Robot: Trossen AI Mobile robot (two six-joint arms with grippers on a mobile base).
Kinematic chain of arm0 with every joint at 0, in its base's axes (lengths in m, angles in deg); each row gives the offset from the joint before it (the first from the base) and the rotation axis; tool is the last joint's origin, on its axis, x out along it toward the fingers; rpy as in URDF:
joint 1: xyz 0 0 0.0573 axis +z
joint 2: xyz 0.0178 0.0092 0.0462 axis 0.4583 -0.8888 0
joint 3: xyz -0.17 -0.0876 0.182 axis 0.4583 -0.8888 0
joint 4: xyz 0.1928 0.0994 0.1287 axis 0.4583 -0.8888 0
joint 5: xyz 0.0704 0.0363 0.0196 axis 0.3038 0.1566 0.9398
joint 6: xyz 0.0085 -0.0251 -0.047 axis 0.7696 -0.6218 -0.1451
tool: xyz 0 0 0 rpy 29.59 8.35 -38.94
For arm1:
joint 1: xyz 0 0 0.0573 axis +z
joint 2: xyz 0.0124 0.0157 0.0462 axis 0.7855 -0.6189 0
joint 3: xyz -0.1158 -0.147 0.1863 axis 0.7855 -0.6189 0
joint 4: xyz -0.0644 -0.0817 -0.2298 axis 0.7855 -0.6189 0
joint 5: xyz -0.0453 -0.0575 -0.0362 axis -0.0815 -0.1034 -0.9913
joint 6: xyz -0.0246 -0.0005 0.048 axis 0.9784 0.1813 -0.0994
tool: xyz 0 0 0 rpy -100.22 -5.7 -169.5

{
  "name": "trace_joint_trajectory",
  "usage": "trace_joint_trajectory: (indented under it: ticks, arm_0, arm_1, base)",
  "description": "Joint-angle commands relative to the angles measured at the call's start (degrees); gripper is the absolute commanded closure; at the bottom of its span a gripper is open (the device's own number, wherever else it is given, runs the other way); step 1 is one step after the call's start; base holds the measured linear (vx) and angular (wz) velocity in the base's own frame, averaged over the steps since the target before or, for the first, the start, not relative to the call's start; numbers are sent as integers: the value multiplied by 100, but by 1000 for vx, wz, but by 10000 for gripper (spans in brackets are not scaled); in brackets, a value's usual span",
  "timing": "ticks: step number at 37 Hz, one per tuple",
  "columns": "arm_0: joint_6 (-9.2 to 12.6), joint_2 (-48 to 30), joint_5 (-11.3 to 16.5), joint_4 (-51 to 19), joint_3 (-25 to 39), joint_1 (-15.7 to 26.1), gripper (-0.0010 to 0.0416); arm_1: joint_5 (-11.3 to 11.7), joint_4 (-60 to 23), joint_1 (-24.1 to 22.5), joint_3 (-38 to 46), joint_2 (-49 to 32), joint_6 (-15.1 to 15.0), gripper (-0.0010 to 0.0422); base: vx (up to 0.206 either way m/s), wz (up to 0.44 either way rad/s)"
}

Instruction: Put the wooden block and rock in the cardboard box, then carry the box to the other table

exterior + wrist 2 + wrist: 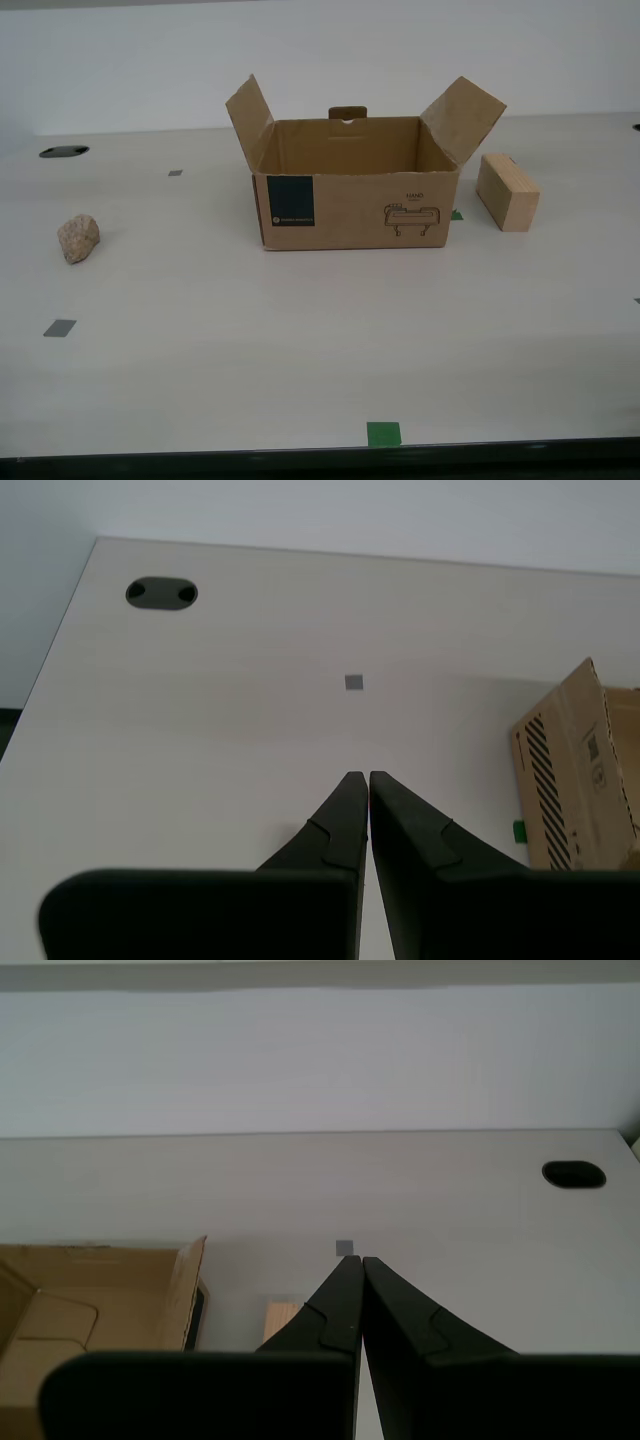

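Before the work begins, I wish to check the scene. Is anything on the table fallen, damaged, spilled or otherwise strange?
Nothing stands out. The cardboard box stands upright with its flaps open and appears empty. The rock lies apart from it toward the exterior view's left, the wooden block close beside it on the exterior view's right. No spill or damage shows on the table.

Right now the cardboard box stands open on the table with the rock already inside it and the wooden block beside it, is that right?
Not quite: the rock is not inside. The exterior view shows it lying on the table, well apart from the cardboard box, toward that view's left. The box does stand open, with the wooden block beside it.
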Motion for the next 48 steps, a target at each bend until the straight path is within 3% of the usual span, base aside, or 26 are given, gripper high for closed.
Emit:
trace_joint_trajectory:
  ticks: [1,16,23,37,48]
  arm_0:
    - [11,2,-2,-459,319,4,406]
    - [17,-402,0,-2393,1596,4,406]
    - [24,-754,0,-3128,2074,4,406]
    - [39,-1491,0,-3362,2350,4,406]
    - [42,-1628,0,-3224,2356,4,406]
  arm_1:
    - [-24,-393,-2,190,-2,-4,412]
    - [-24,-2017,-4,1119,-125,-39,412]
    - [-24,-2918,-4,1635,-573,-251,412]
    - [-24,-3123,-4,1744,-1095,-264,412]
    - [-22,-3021,-2,1744,-1121,-212,412]
  base:
    - [0,0]
    - [0,0]
    - [0,0]
    - [0,0]
    - [0,0]
